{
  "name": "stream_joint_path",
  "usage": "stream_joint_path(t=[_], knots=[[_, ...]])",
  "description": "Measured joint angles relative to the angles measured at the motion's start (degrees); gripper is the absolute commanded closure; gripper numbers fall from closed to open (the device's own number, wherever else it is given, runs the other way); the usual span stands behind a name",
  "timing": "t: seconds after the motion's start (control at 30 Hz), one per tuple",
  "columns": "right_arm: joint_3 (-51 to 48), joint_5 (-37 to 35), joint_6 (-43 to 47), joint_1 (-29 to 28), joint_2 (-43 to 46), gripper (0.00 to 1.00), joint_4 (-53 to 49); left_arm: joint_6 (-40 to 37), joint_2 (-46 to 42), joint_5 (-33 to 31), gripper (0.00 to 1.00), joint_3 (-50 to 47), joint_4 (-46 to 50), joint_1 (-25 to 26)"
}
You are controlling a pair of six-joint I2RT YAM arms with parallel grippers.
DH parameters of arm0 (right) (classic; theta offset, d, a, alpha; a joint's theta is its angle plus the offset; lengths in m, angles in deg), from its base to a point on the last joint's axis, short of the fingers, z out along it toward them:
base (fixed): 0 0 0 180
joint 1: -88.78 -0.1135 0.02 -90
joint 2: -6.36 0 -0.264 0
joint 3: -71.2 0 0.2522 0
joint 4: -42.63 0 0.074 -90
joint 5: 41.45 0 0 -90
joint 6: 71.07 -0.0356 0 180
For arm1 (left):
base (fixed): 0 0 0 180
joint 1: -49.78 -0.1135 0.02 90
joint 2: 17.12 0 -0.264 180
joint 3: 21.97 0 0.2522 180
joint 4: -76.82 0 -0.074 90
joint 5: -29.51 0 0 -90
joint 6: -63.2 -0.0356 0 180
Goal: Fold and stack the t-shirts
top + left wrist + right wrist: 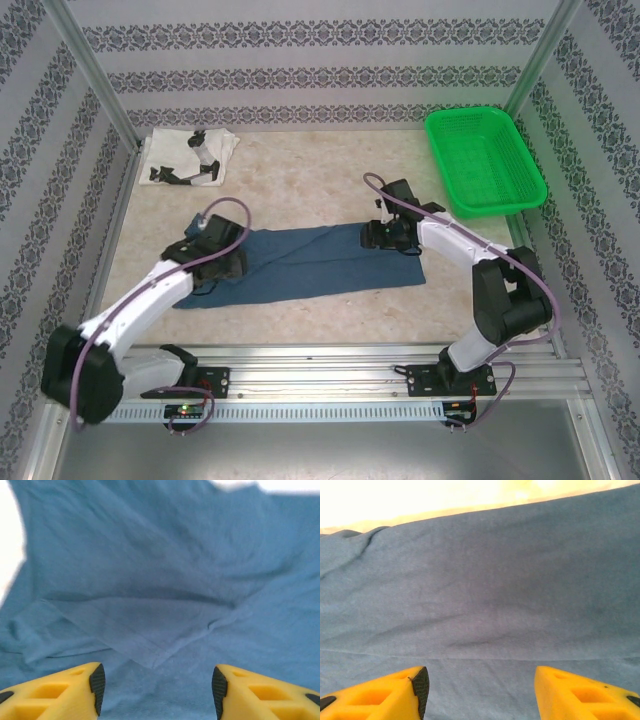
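Observation:
The dark blue-teal t-shirt (310,260) lies as a long folded strip across the middle of the table. My left gripper (215,262) hovers over its left end, open, with a folded corner of the blue cloth (150,645) just ahead of the yellow fingers (65,690). My right gripper (385,237) is over the strip's right end, open above smooth blue cloth (485,605), nothing between its fingers (395,692). The folded white t-shirt with black marks (190,157) rests at the back left corner.
A bright green mesh basket (485,160) stands at the back right. Patterned walls and metal posts enclose the table. Bare marbled tabletop (300,175) lies behind the blue shirt and in front of it.

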Motion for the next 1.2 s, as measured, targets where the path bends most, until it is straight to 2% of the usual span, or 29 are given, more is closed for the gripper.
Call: stream_joint_path(t=[0.1,0.27,0.5,0.57,0.67,0.77,0.83,1.0,1.2], knots=[[-1.2,0.2,0.0,0.6,0.8,0.41,0.4,-1.1,7.8,-0.8,0.48,0.2,0.2,1.8],[-1.7,0.5,0.0,0.7,1.4,0.41,0.8,-3.4,16.5,-0.9,0.55,2.9,0.4,1.8],[-1.7,1.1,0.0,1.4,1.5,0.41,1.2,-5.0,20.3,-1.8,0.60,5.1,-0.1,1.8],[-1.8,1.1,0.0,1.5,1.6,0.41,1.3,-5.1,21.7,-2.5,0.66,6.4,-0.1,1.8],[-2.1,1.3,0.0,1.5,1.8,0.41,1.4,-5.2,23.8,-2.8,0.79,7.4,-0.3,1.8],[-2.3,1.3,0.0,1.5,1.8,0.41,1.5,-5.2,24.4,-2.6,0.92,7.4,-0.2,1.8],[-2.4,1.3,0.0,1.5,1.9,0.41,1.4,-5.1,24.3,-2.6,0.97,7.4,-0.2,1.8],[-2.5,1.3,0.0,1.5,2.5,0.42,1.5,-4.8,22.5,-1.9,1.00,7.4,0.1,1.8],[-2.5,1.4,0.0,2.0,2.7,0.42,1.4,-3.3,15.7,2.9,1.00,7.4,0.6,1.9]])
